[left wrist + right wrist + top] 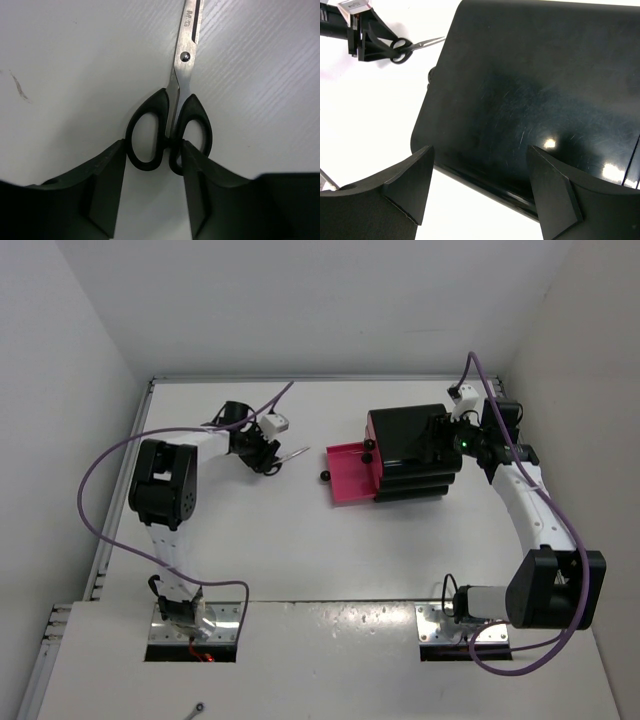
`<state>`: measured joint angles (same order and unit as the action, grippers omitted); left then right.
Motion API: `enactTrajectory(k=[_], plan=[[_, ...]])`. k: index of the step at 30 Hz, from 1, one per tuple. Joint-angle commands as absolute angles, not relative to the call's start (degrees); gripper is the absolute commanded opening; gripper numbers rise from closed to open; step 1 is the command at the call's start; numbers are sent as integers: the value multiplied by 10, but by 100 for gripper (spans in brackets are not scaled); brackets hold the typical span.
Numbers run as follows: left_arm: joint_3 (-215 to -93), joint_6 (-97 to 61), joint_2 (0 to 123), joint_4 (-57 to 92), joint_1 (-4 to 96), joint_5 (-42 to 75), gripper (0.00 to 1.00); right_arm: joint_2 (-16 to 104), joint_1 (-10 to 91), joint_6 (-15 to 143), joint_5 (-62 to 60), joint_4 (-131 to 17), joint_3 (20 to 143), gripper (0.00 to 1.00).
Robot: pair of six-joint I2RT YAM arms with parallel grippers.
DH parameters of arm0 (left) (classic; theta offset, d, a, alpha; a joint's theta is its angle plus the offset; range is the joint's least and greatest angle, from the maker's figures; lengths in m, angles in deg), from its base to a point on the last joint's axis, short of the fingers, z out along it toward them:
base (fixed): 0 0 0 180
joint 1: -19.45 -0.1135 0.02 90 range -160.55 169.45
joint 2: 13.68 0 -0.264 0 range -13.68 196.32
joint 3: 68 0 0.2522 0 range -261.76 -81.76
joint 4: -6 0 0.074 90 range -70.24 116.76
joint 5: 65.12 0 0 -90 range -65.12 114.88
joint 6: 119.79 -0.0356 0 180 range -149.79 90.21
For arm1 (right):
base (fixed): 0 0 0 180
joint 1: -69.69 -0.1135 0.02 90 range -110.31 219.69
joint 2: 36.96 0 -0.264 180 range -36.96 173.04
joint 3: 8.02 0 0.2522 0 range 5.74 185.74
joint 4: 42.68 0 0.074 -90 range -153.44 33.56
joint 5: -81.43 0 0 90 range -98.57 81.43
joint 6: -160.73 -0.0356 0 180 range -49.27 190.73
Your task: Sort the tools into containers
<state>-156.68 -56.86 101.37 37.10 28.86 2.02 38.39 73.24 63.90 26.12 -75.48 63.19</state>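
Scissors [180, 70] lie left of centre on the white table [300, 540], black handles toward the left gripper [153, 145] and blades pointing away toward the drawer box. The left pincer is about half apart. One finger is against the outer edge of the left loop and the other overlaps the right loop. I cannot tell whether it is actually pinching or only straddling the handle. Risk one, as I judge it: a hold on one loop only is off balance. The long blades could swing down on a lift, or the two halves could scissor open and slip free. Further right, one pink drawer [350, 475] is pulled out toward the scissors, with its knob [323, 477] at the leading edge. Risk two: the tray is shallow. A drooping blade tip could catch the rim or knob, or the scissors could land across the edge and stop the drawer closing. Next comes the glossy black box [410, 435]. Risk three: a knock on the open drawer could slide the whole box. At far right, the right gripper [480, 150] is over the box lid with its jaws apart, gripping nothing. Whether it presses on the lid is unclear, so it may not be bracing the box at all.
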Motion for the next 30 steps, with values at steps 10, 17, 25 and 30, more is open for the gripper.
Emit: enactTrajectory(k=[10, 17, 25, 30], plan=[[-1537, -578, 984, 387, 297, -3, 24, 395, 729, 640, 245, -815, 609, 75], [-1501, -508, 882, 387, 297, -21, 5, 390, 729, 635, 250, -810, 609, 75], [-1470, -389, 775, 393, 309, -21, 0, 378, 729, 630, 250, -810, 609, 75], [-1447, -332, 711, 373, 337, 4, 0, 373, 729, 630, 255, -804, 604, 75]])
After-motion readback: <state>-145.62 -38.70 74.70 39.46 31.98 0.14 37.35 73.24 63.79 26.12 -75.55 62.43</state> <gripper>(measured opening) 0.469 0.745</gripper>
